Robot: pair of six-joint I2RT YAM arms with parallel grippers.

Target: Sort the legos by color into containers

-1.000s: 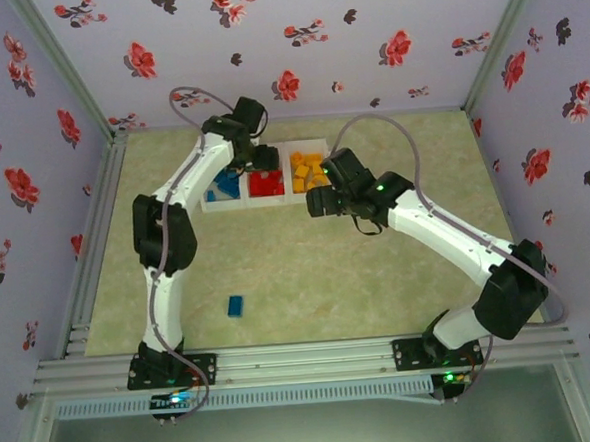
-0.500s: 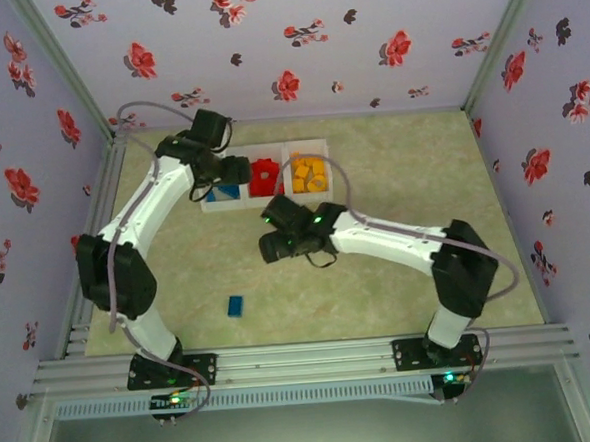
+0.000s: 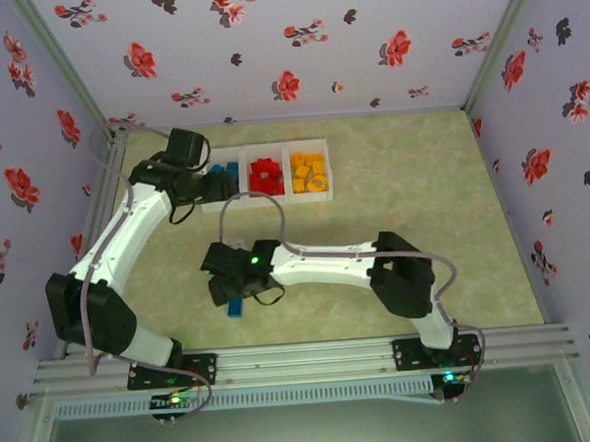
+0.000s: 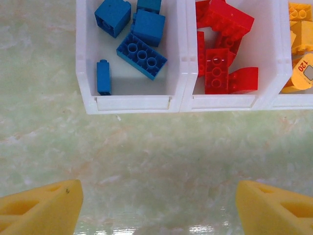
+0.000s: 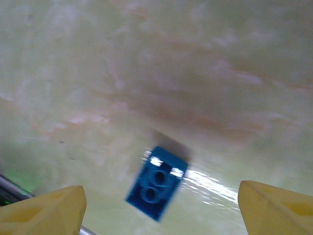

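Note:
Three joined white containers point(image 3: 270, 198) stand at the back of the table. In the left wrist view the containers point(image 4: 142, 103) hold blue legos point(image 4: 142, 55) on the left, red legos point(image 4: 222, 58) in the middle and yellow-orange legos point(image 4: 298, 29) on the right. One loose blue brick point(image 3: 235, 307) lies on the table near the front left. My right gripper point(image 3: 231, 290) hovers just over it, open, with the blue brick point(image 5: 157, 182) between and a little ahead of its fingertips point(image 5: 44, 210). My left gripper point(image 3: 216, 189) is open and empty over bare table just in front of the blue bin.
The green marbled table point(image 3: 415, 224) has free room to the right of the bins. An aluminium rail point(image 3: 304, 361) runs along the near edge, close in front of the loose brick. Floral walls point(image 3: 562, 165) enclose the sides and back.
My right arm swung from the yellow bin down to the near left, over the loose blue brick. My left gripper drew back leftward off the bins to the table in front of them.

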